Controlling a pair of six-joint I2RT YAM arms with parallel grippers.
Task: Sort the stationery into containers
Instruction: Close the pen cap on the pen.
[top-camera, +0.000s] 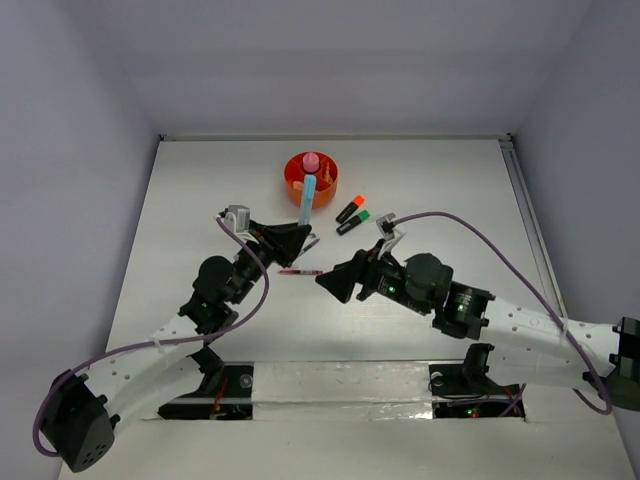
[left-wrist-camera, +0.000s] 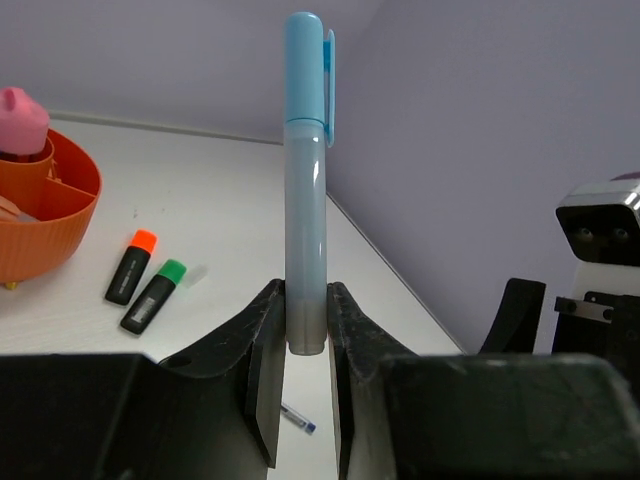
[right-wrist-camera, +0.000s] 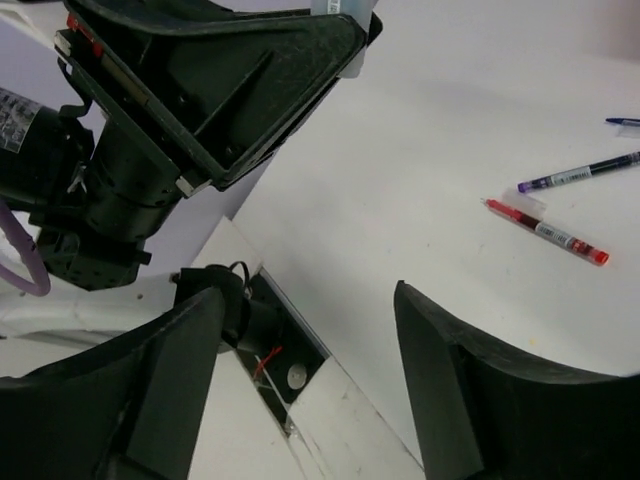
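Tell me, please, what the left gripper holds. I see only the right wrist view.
Observer: The left gripper is shut on the lower end of a light-blue marker.
Operator: Where is the cup?
Observer: The orange cup stands at the far side; in the top view the marker's cap end overlaps it.
Operator: Does anything lie near the cup?
Observer: An orange-capped marker and a green-capped marker lie to the right of the cup.
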